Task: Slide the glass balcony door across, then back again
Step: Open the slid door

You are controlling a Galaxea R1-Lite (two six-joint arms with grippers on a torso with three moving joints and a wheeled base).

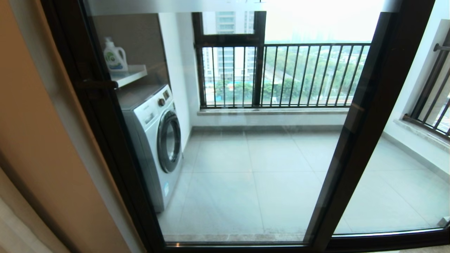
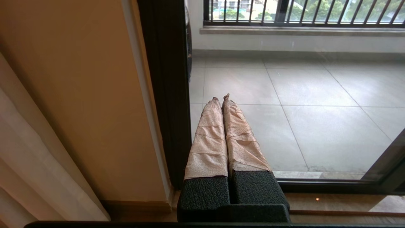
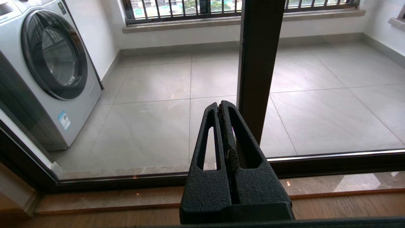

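The glass balcony door (image 1: 246, 158) fills the head view, its dark frame standing against the beige wall on the left. A small dark lever handle (image 1: 100, 84) sits on its left upright (image 2: 164, 95). Neither arm shows in the head view. In the left wrist view my left gripper (image 2: 221, 96) is shut and empty, its tape-wrapped fingers (image 2: 208, 142) low down just beside that left upright. In the right wrist view my right gripper (image 3: 221, 104) is shut and empty, low in front of the door's right upright (image 3: 258, 63).
A matching dark-framed glass panel (image 1: 404, 182) stands to the right. Behind the glass are a washing machine (image 1: 154, 140), a detergent bottle (image 1: 114, 56) on a shelf, grey floor tiles and a black-barred railing window (image 1: 299, 73). The beige wall (image 1: 35, 140) and a curtain (image 2: 31, 158) are on the left.
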